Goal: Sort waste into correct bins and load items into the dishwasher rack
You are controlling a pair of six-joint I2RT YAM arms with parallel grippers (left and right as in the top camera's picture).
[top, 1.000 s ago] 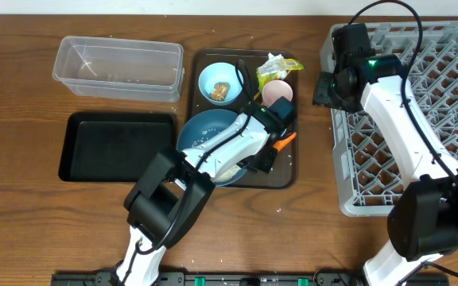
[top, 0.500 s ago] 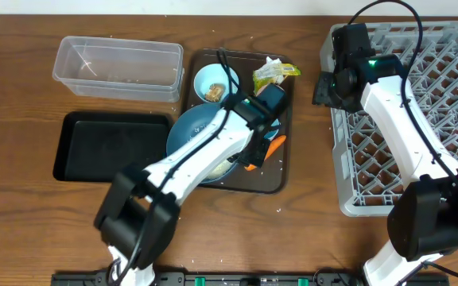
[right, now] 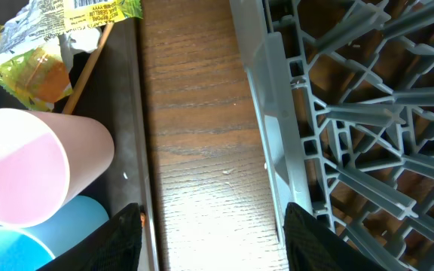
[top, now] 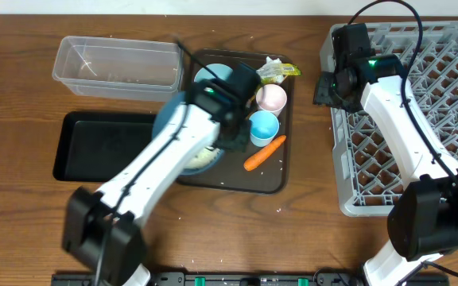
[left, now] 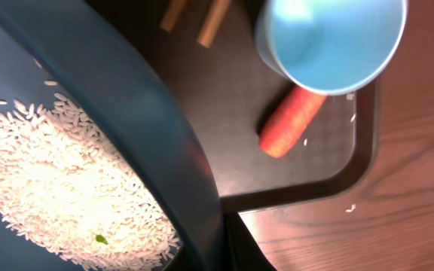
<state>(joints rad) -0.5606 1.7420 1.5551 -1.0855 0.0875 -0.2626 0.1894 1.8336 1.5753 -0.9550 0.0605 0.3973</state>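
My left gripper (top: 230, 141) is shut on the rim of the large dark-blue bowl (top: 165, 127), which holds white rice (top: 201, 159). The bowl reaches past the left edge of the brown serving tray (top: 273, 179), towards the black tray (top: 106, 147). The left wrist view shows the bowl rim (left: 164, 135) in the jaws (left: 221, 248), rice (left: 51, 173), the carrot (left: 292, 120) and the light-blue cup (left: 330, 38). My right gripper (top: 324, 87) is open and empty (right: 217, 241) between the serving tray and the grey rack (top: 420, 111).
On the serving tray are the pink cup (top: 272, 98), light-blue cup (top: 263, 127), carrot (top: 265, 152), yellow-green wrapper (top: 277, 71) and small light-blue bowl (top: 211, 75), half hidden by my arm. The clear tub (top: 118, 67) stands at the back left. A chopstick (right: 89, 56) lies by the wrapper.
My left arm has swung left with the dark-blue bowl in its jaws, uncovering the cups and the carrot. The right arm has not moved.
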